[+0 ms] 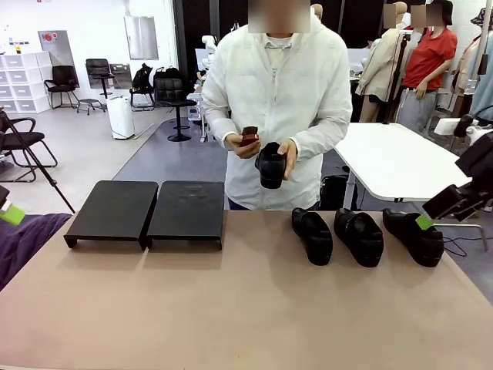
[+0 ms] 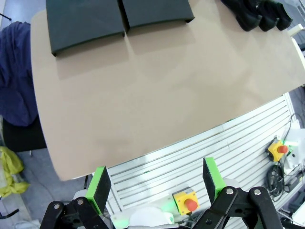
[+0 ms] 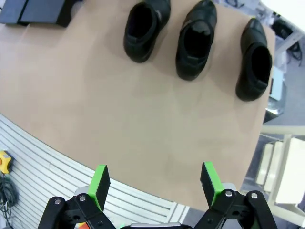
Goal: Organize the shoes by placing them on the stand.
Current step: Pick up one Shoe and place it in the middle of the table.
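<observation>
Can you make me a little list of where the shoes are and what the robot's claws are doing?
Shoes on table: three side by side, right half
Fourth shoe: in the person's hand
Stand: left half, no shoes on it yet
Left claw: open, holding nothing
Right claw: open, holding nothing

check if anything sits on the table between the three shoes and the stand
Nothing visible does: bare table runs from the nearest shoe to the stand, whose top holds nothing. The person holds the fourth shoe.
</observation>
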{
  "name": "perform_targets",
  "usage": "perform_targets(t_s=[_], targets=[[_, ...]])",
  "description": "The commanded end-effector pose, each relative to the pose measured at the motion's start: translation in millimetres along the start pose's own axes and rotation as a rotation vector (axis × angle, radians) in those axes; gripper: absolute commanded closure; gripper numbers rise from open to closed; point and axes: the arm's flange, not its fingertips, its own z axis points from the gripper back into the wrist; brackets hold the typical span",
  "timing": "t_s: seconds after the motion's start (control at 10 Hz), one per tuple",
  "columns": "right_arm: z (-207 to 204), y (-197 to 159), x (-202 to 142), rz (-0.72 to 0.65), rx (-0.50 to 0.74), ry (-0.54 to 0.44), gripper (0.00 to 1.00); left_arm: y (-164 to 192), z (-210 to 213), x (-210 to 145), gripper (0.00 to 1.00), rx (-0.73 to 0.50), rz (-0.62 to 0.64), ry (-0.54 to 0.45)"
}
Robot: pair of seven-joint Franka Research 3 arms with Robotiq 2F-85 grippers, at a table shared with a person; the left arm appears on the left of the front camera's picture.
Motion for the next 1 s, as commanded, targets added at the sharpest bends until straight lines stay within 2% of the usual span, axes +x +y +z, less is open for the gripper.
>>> perform_targets(t_s=[0.0,0.1,0.5,0.8,0.9], targets=[[10,-9,-1,-0.034,0.042,0.053,0.0,0,1,-1,0.0,-0.011,-0.004,0.001],[0,0,0,0.0,0.0,0.0,0.0,0,1,-1,0.0,-0.011,-0.004,0.001],[0,-3,0,-0.007,0.01,0.013,0.0,0,1,-1,0.0,-0.011,-0.004,0.001],[-35,-14,62,-0.017,-0.045,0.02,0.0,0,1,-1,0.0,-0.011,-0.004,0.001],[-57,-21,85,-0.045,-0.095,0.052,0.0,0,1,-1,0.0,-0.011,-0.004,0.001]])
